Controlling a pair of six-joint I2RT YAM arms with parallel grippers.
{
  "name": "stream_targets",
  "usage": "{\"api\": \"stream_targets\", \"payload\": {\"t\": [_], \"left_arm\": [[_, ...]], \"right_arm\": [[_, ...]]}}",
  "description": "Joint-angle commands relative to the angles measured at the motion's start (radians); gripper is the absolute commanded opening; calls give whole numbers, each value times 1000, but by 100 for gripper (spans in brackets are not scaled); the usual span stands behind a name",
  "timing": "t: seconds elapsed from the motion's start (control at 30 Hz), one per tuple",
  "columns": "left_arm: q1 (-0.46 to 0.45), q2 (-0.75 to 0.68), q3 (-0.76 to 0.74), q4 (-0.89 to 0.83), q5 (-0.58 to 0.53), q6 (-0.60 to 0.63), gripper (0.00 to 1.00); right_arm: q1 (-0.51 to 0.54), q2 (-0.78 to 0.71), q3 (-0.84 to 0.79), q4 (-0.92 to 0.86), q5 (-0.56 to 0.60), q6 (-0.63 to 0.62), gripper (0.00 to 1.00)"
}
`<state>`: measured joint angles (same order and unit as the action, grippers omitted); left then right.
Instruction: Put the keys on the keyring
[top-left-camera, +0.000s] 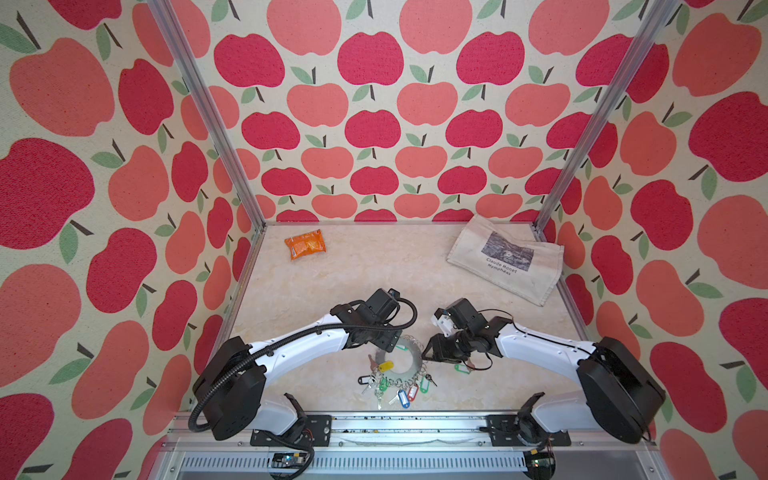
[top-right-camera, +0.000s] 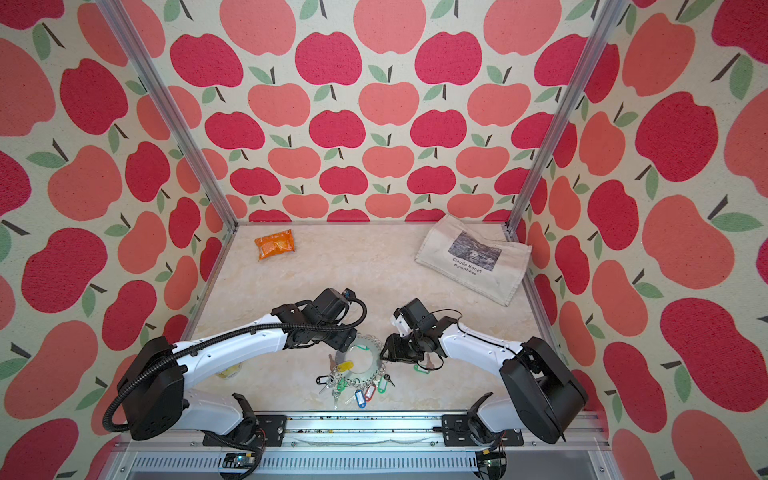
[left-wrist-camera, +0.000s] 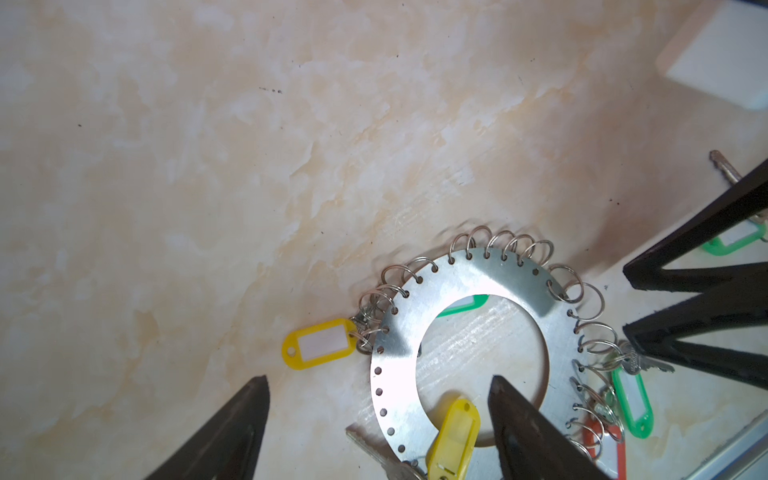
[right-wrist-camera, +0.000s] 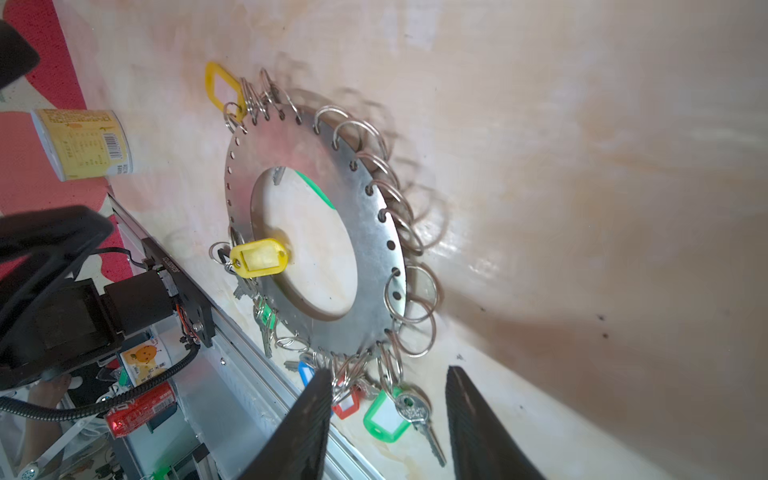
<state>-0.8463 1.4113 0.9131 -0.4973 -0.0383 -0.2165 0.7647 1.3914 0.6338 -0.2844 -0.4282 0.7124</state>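
The keyring is a flat grey metal disc with a wide hole and wire rings round its rim. It lies near the table's front, between both arms. Several keys with yellow, blue, red and green tags hang along its near rim. My left gripper is open just above the disc, straddling its rim beside a yellow-tagged key. My right gripper is open at the disc's right edge, over a green tag and a silver key. Another green-tagged key lies loose under the right arm.
An orange foil packet lies at the back left, and a cream tote bag at the back right. A yellow can lies under the left arm. The aluminium rail runs along the table's front edge, close in front of the hanging keys.
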Motion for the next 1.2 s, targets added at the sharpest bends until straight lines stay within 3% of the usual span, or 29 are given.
{"api": "stream_targets", "payload": {"t": [0.0,0.27,0.5,0.67,0.77,0.93,1.17], "left_arm": [[9,-33,-20,-11,-19,-18,84],[12,-41,-29,-5,-21,-24,84],[13,-50,-41,-1,-22,-29,84],[16,-60,-49,-1,-23,-30,84],[17,-63,-51,-1,-23,-30,84],[18,-71,-52,-3,-26,-31,83],[18,-105,-46,-1,-36,-29,83]], "right_arm": [[-5,16,-25,5,17,67,46],[5,74,-20,55,14,99,41],[13,109,-18,99,19,116,28],[16,129,-10,113,3,118,27],[19,139,-7,115,-1,118,18],[18,124,-14,114,10,120,0],[22,-14,-13,108,61,79,0]]}}
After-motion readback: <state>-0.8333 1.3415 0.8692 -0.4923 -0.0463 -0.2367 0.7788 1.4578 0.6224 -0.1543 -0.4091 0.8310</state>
